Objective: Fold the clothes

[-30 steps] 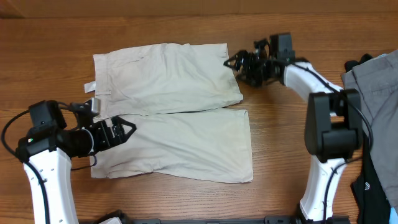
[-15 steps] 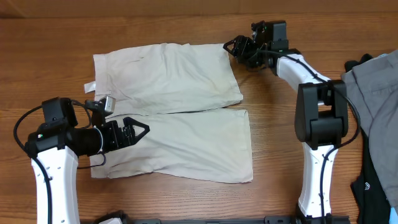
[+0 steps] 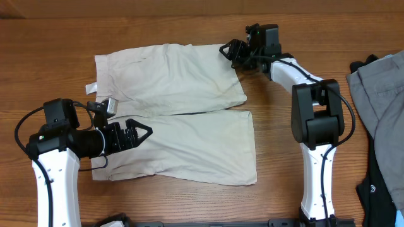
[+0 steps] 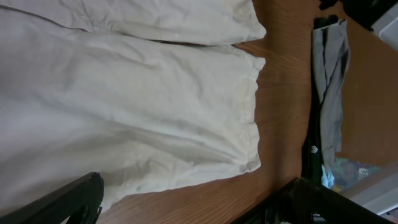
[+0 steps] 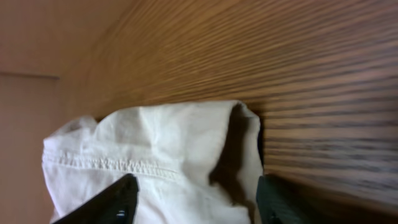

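Observation:
The clothes, a pair of cream shorts [image 3: 170,75], lie flat on the wooden table with the waistband to the left and both legs pointing right. My left gripper [image 3: 136,133] hovers open over the near leg's left part; in the left wrist view the shorts [image 4: 124,93] spread out beyond its wide-apart fingers [image 4: 78,198]. My right gripper [image 3: 228,52] is at the far leg's outer hem corner. In the right wrist view its jaws [image 5: 196,205] stand apart, straddling the bunched hem corner [image 5: 155,143], one finger [image 5: 118,200] over the cloth and the other at its edge.
A grey garment [image 3: 379,88] lies at the table's right edge, with a black garment [image 3: 379,189] bearing a small white logo below it. The right arm's base [image 3: 319,120] stands just right of the shorts. The grey garment [image 4: 329,81] also shows in the left wrist view.
My right gripper has moved left and toward the far edge onto the hem corner, and its jaws have narrowed. My left gripper shifted slightly right, then held still.

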Motion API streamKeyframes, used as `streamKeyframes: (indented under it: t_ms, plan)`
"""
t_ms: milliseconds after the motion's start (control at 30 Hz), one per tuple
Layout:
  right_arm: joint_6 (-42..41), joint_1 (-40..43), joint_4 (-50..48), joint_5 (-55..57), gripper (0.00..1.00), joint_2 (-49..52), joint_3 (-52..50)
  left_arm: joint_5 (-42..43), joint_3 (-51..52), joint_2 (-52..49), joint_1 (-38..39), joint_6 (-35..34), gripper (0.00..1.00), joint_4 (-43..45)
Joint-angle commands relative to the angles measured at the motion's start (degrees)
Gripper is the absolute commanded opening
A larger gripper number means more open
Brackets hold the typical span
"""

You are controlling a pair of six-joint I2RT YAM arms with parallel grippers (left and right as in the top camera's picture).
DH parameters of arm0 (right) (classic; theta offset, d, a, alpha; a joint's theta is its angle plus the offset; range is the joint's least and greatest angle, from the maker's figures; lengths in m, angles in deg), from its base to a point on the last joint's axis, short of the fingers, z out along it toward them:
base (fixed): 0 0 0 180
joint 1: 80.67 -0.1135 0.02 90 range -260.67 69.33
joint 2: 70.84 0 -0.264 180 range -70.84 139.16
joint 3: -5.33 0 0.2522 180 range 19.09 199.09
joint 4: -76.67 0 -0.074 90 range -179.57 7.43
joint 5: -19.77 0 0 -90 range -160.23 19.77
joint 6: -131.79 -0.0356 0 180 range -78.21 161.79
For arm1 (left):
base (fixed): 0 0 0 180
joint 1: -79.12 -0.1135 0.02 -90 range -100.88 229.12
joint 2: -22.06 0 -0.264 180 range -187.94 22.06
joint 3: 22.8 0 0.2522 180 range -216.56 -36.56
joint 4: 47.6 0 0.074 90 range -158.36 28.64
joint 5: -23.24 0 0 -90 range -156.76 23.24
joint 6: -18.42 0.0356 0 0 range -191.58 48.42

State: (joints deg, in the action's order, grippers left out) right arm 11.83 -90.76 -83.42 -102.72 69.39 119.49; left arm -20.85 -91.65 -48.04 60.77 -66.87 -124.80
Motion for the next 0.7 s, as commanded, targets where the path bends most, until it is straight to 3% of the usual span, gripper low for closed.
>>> streamKeyframes:
  t_ms: [0, 133, 267, 433, 667]
  plan:
    - [-0.5, -1.2, 0.8, 2.3, 0.52, 2.4, 0.9, 1.5, -1.0, 0.9, 0.4, 1.3, 1.00, 0.0]
    - [-0.5, -0.5, 1.0, 2.0, 0.24, 2.4, 0.9, 1.5, -1.0, 0.9, 0.4, 1.3, 1.00, -0.5]
    - [-0.5, 1.7, 1.0, -5.1, 0.04, 1.5, 2.1, 1.5, -1.0, 0.9, 0.4, 1.3, 1.00, -0.8]
    - [0.0, 5.4, 1.0, -13.1, 0.04, -2.6, 4.7, 1.5, -1.0, 0.9, 0.4, 1.3, 1.00, -0.6]
    - [-4.2, 10.5, 2.7, -9.8, 0.04, -5.5, 5.2, -0.3, -1.0, 0.9, 0.4, 1.3, 1.00, -0.6]
